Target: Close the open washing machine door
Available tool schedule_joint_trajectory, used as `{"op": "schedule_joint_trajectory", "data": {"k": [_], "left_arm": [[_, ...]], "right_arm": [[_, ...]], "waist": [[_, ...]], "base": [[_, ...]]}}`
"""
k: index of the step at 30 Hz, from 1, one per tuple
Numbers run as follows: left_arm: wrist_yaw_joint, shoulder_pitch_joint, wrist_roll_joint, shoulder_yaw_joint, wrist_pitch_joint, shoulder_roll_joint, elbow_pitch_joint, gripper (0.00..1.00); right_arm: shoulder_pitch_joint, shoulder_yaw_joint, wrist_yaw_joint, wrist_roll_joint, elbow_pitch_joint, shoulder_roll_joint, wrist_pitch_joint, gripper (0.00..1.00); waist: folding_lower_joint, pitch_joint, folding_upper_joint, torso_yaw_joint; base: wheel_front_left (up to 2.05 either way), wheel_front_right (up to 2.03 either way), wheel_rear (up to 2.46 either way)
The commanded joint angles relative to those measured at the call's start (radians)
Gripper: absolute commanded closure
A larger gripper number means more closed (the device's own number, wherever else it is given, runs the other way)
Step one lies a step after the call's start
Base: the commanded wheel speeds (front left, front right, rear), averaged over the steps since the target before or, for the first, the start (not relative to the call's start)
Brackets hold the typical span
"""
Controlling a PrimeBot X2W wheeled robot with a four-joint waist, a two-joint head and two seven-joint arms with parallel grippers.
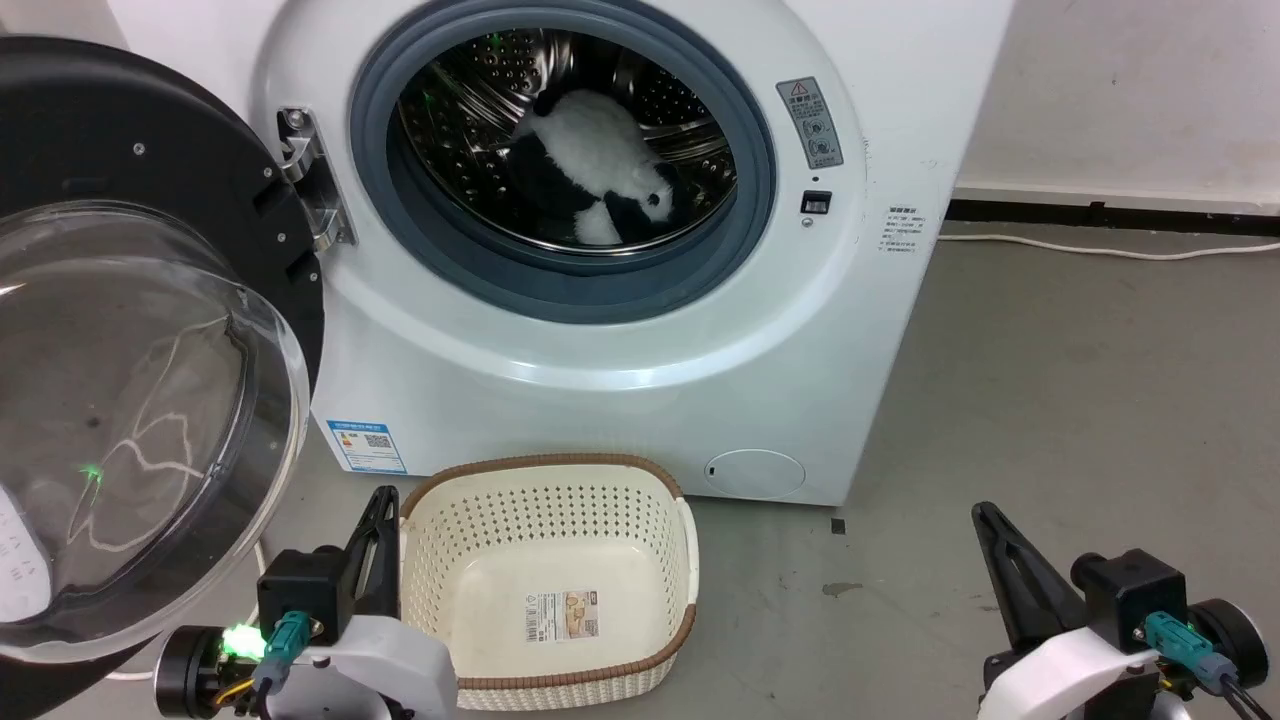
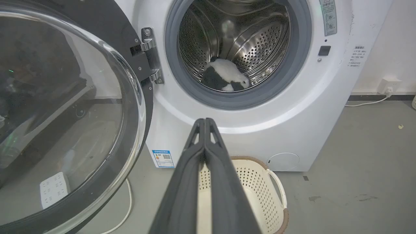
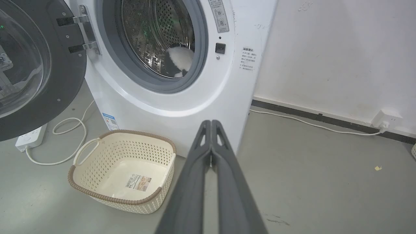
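The washing machine [image 1: 620,400] [image 2: 292,107] [image 3: 208,100] stands white and boxy ahead, its round opening showing the grey gasket and steel drum. Its glossy black door [image 1: 130,330] [image 2: 65,113] [image 3: 35,65], with a bulging glass bowl, is swung wide open to the left on a metal hinge [image 1: 315,190]. A black-and-white plush toy [image 1: 590,165] lies in the drum. My left gripper [image 1: 383,497] [image 2: 205,121] is shut and empty, low, beside the door's lower rim. My right gripper [image 1: 985,515] [image 3: 211,123] is shut and empty, low at the right, off the machine's right corner.
A cream perforated basket [image 1: 680,540] [image 3: 97,195] sits on the grey floor right before the machine, between my grippers. A white power strip [image 3: 29,138] and cable [image 3: 78,130] lie under the open door. Another cable [image 1: 1100,248] runs along the right wall to a socket [image 3: 386,118].
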Motion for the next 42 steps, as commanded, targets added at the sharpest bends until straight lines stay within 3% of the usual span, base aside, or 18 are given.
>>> {"op": "schedule_joint_trajectory", "data": {"k": [1,3,4,25,42], "left_arm": [[0.003,0.014,0.003,0.001,0.0,0.0,-0.004,1.0],[0.003,0.014,0.003,0.001,0.0,0.0,-0.004,1.0],[0.0,0.0,0.0,0.0,0.0,0.0,0.0,0.0],[0.0,0.01,-0.003,-0.01,-0.038,0.0,-0.008,0.0],[-0.006,0.03,-0.006,-0.015,-0.073,0.005,-0.008,0.0]], "right_arm": [[-0.014,0.0,0.001,-0.007,-0.005,0.005,0.0,1.0],[-0.014,0.0,0.001,-0.007,-0.005,0.005,0.0,1.0],[0.0,0.0,0.0,0.0,0.0,0.0,0.0,0.0],[0.0,-0.011,0.0,0.032,0.007,0.001,-0.038,0.0],[0.015,0.005,0.0,0.053,0.009,0.001,-0.073,0.0]], "waist": [[-0.0001,0.0,0.0,0.0],[-0.0001,0.0,0.0,0.0],[0.0,0.0,0.0,0.0],[-0.0001,-0.001,0.0,0.02],[-0.0001,-0.014,0.0,0.116]], "base": [[0.0,0.0,0.0],[0.0,0.0,0.0],[0.0,0.0,0.0],[0.0,0.0,0.0],[0.0,0.0,0.0]]}}
